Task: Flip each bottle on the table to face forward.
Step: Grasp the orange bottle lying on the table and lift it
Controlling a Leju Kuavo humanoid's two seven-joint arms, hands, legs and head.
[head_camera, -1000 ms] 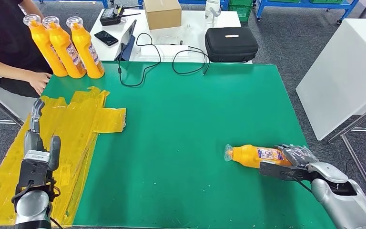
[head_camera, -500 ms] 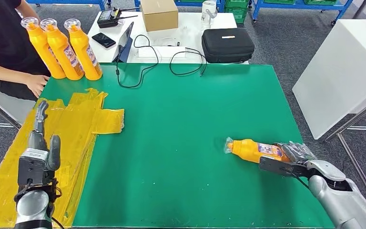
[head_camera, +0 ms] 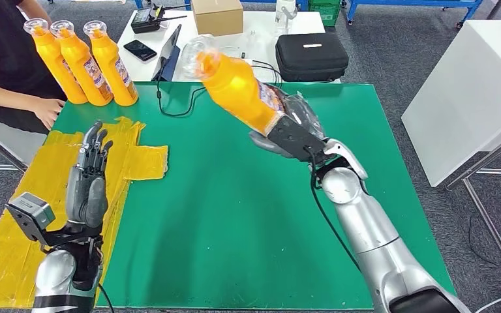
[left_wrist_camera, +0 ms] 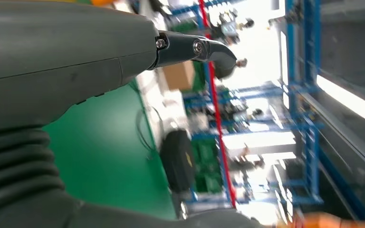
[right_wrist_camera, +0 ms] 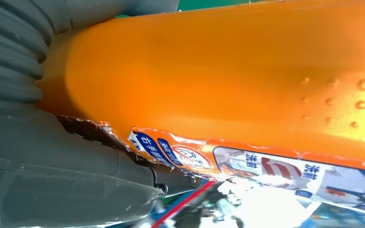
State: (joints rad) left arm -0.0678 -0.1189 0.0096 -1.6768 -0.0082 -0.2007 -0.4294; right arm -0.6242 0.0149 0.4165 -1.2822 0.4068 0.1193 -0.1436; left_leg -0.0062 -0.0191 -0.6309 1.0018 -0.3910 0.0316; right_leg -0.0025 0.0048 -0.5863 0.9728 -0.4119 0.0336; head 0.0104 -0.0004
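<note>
Your right hand [head_camera: 291, 134] has lifted the orange bottle [head_camera: 235, 81] off the desk [head_camera: 235, 215]. A second ago that bottle lay flat on its side near the desk's right front edge; now it's up in the air over the far middle of the green surface, cap tilted away and to the left, base wrapped in your fingers. The right wrist view backs this up: orange body and torn label [right_wrist_camera: 228, 161] pressed right against the hand. So pickup is done, and what's next, by my read, is bringing it to your open left hand to pass it over.

Your left hand [head_camera: 88, 182] has moved too. It was high over the yellow sheet [head_camera: 124, 163], now it's turned with fingers straight and apart, holding nothing.

Counts:
- bottles: four total. One in your right hand, three standing in a row [head_camera: 78, 62] at the far left corner, touching or just beside each other.
- robot hands: two.
- a person's hand [head_camera: 47, 112]: one, resting at the far left edge near the row.
- black case [head_camera: 312, 57]: one, on the white table behind.
- cardboard box [head_camera: 216, 16]: one, same table.
</note>
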